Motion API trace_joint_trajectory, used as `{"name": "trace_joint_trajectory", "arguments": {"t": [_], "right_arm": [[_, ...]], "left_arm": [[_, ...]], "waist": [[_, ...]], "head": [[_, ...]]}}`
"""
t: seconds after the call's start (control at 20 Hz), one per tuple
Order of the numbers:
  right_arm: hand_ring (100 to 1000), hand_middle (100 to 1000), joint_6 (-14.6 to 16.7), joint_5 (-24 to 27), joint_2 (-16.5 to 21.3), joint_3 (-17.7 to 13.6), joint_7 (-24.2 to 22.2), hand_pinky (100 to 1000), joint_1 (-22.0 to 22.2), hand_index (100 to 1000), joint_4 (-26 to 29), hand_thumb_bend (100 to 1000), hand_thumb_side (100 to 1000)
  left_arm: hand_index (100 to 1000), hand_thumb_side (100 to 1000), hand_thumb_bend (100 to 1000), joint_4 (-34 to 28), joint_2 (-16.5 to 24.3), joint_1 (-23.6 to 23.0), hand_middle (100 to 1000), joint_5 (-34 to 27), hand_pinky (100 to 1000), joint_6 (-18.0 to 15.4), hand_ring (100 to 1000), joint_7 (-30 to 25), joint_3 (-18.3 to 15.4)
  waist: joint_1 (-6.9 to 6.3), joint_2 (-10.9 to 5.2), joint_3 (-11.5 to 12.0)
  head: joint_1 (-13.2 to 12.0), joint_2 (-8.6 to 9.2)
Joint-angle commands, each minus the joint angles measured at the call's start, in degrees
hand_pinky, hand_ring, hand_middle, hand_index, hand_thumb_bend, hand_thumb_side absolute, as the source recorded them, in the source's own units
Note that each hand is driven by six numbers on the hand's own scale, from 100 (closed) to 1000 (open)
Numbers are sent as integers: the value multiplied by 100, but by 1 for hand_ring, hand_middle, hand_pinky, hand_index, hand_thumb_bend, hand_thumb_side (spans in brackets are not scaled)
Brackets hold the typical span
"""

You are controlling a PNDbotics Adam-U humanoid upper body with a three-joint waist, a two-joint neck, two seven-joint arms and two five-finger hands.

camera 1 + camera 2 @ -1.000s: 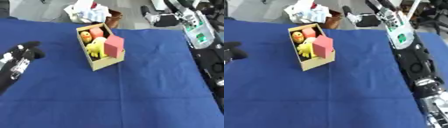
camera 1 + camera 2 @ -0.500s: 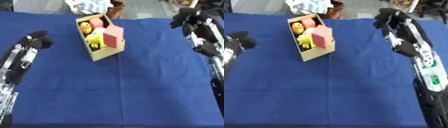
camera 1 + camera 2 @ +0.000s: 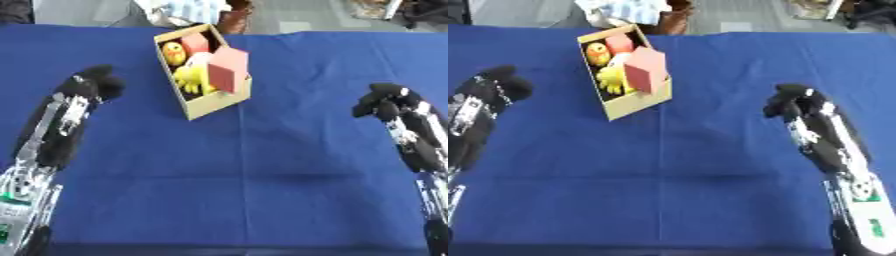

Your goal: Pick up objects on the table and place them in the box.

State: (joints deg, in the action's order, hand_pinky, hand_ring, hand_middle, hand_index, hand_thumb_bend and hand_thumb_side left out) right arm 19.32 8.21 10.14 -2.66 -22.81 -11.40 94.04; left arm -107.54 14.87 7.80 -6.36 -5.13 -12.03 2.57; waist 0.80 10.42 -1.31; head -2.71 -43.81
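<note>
A tan cardboard box (image 3: pixel 217 100) stands askew on the blue table (image 3: pixel 236 175), toward the far middle. Inside it lie a pink block (image 3: pixel 227 76) sticking up above the rim, a yellow toy (image 3: pixel 188 77), an orange round thing (image 3: pixel 173 50) and a red piece (image 3: pixel 196 43). My left hand (image 3: pixel 94 82) hovers over the cloth left of the box, fingers curled, holding nothing. My right hand (image 3: pixel 381 101) hovers well right of the box, also curled with nothing in it.
Beyond the table's far edge sit a white-and-blue bundle (image 3: pixel 188 9) and a brown container (image 3: pixel 236 15). Dark equipment (image 3: pixel 424 7) shows at the far right corner. Both black forearms run down the sides of the table.
The right arm has swung down from beyond the far edge to the table's right side. The left hand has moved a little to the right. The camera has tilted, shifting the whole picture.
</note>
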Motion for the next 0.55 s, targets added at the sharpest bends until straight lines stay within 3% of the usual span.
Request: {"name": "trace_joint_trajectory", "arguments": {"t": [0.05,0.55], "right_arm": [[620,583,-35,-3,-34,63,-71,620,9,780,129,100,470],[616,580,-139,37,-194,226,-235,620,65,784,121,100,470]], "left_arm": [[860,782,100,-10,-42,3,678,-55,859,-29,789,46,44],[858,795,100,65,-78,-5,675,-307,849,5,775,118,124]], "waist": [[-114,-7,-35],[-150,-63,-113]], "head": [[-62,-31],[-96,22]]}}
